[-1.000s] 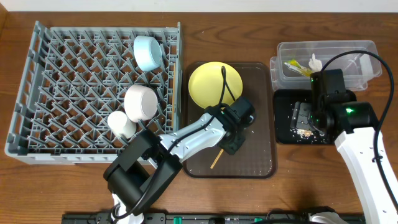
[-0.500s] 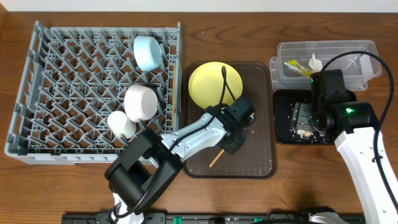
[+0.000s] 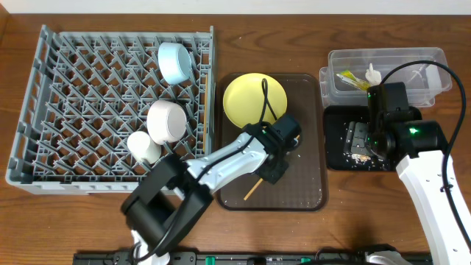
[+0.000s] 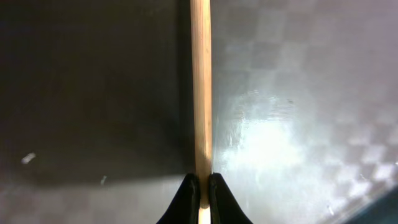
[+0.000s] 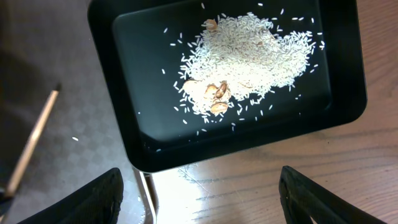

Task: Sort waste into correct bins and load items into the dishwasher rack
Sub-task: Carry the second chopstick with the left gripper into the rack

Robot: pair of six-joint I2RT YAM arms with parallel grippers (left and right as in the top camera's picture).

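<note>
We are clamping the left gripper (image 4: pixel 201 182) on a wooden chopstick (image 4: pixel 200 87). Its free end is sliding leftward over the brown tray (image 3: pixel 309 147), so pickup is progressing. The right gripper (image 5: pixel 200 186) is hovering spread above the black tray (image 5: pixel 106 37) holding rice (image 5: pixel 261 50). Whether the stick is clearing the tray, we cannot tell, though its far end is in view.
</note>
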